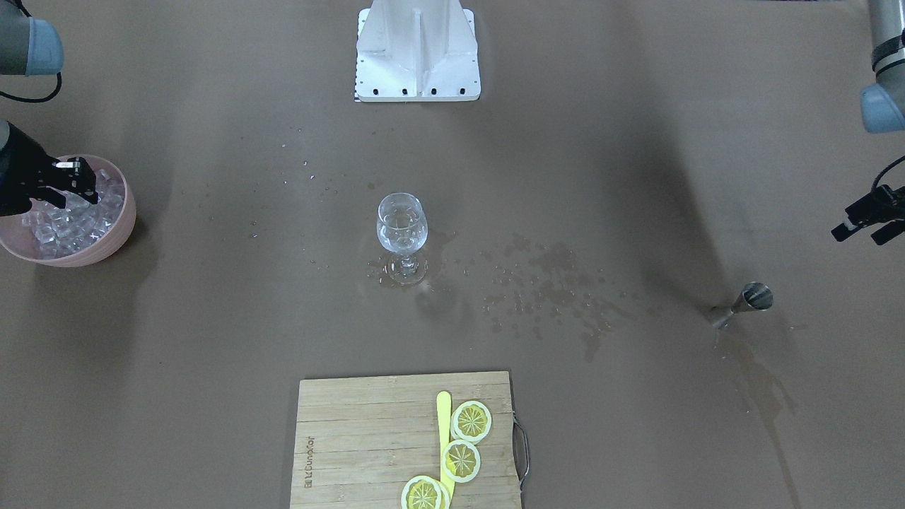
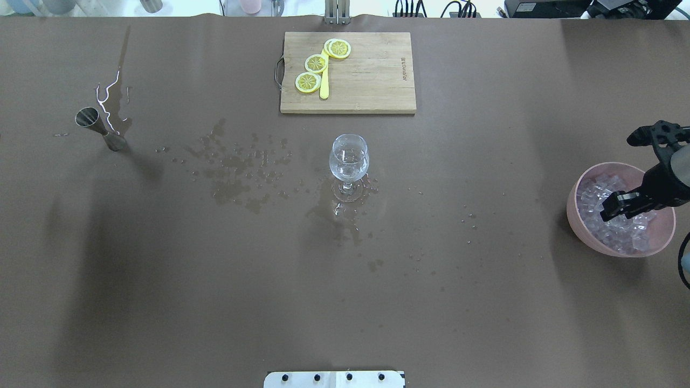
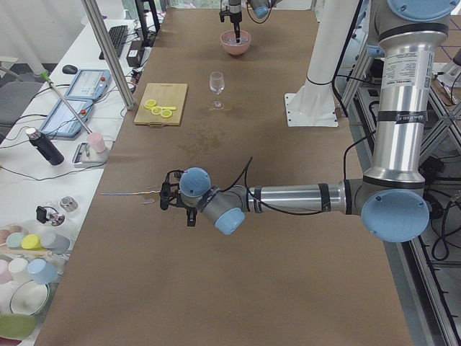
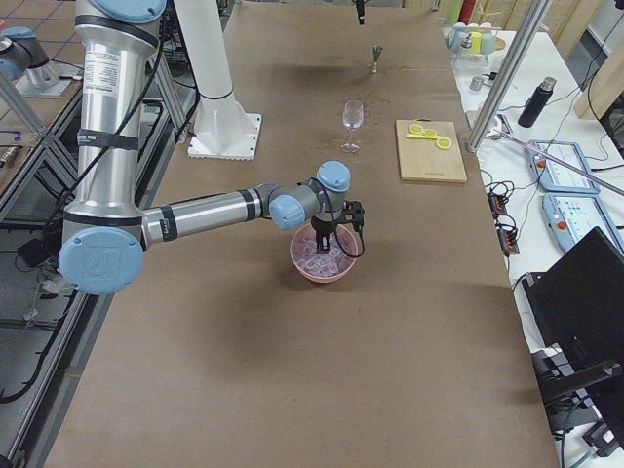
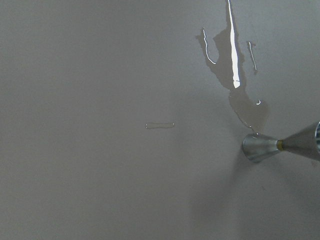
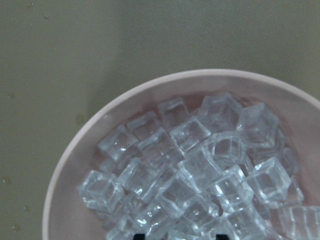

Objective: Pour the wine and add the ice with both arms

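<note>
A wine glass (image 1: 401,227) stands mid-table with a little clear wine in its bowl; it also shows in the overhead view (image 2: 349,158). A pink bowl (image 1: 126,215) holds many clear ice cubes (image 1: 62,227). My right gripper (image 1: 76,198) hangs open just above the ice (image 2: 617,229), its two fingertips apart at the bottom edge of the right wrist view over the cubes (image 6: 200,165). My left gripper (image 1: 864,232) is open and empty, raised beside a steel jigger (image 1: 748,302) that stands on the table (image 5: 280,145).
A wooden cutting board (image 1: 353,438) carries lemon slices (image 1: 471,421) and a yellow knife (image 1: 444,424). The white pedestal (image 1: 417,53) stands at the robot's side. Spilled drops (image 1: 551,283) lie between glass and jigger, and a puddle (image 5: 235,65) lies beside the jigger.
</note>
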Tool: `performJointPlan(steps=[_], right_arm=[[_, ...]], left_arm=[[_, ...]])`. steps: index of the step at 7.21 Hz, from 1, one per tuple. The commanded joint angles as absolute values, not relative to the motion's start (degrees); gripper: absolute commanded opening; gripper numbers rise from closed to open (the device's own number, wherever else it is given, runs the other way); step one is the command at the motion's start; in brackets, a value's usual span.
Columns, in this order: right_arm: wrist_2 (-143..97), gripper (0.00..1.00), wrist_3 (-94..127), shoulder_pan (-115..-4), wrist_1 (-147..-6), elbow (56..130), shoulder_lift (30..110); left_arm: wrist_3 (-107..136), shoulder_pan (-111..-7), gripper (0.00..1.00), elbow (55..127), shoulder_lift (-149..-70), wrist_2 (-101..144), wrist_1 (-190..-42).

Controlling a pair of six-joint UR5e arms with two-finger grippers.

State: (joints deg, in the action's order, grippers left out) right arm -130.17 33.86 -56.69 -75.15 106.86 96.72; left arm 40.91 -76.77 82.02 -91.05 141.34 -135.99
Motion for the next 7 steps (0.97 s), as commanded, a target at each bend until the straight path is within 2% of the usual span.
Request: performJointPlan(steps=[1, 2, 3, 4, 5, 6, 7], right_arm=[[-130.6, 0.39, 33.93, -56.78, -75.15, 106.87, 96.77], [-132.17, 0.08, 33.93, -56.78, -75.15, 106.61, 96.94], [-132.45, 0.0, 33.93, -56.86, -75.15, 106.96, 96.94], [-133.67, 0.0, 33.93, -57.04, -75.06, 107.66, 96.6], [-136.55, 0.0, 34.71, -58.26, -75.93, 111.32, 96.07], [-137.02, 0.0, 38.28, -58.79, -75.94, 113.36, 92.76], [-136.76, 0.0, 47.54, -58.62, -76.02, 112.68, 85.85]], left_arm=[[40.87, -77.08, 0.98, 82.0, -91.05, 141.24, -135.97], [40.96, -77.08, 0.98, 82.09, -91.05, 141.33, -135.97], [40.96, -77.08, 0.98, 82.0, -91.05, 141.33, -135.97], [40.87, -77.17, 0.98, 82.0, -90.97, 141.59, -136.05], [40.96, -77.34, 0.98, 82.0, -91.05, 141.59, -136.05], [40.87, -77.34, 0.98, 81.91, -90.97, 141.33, -136.05], [40.61, -77.26, 0.98, 81.13, -91.05, 141.24, -136.14]])
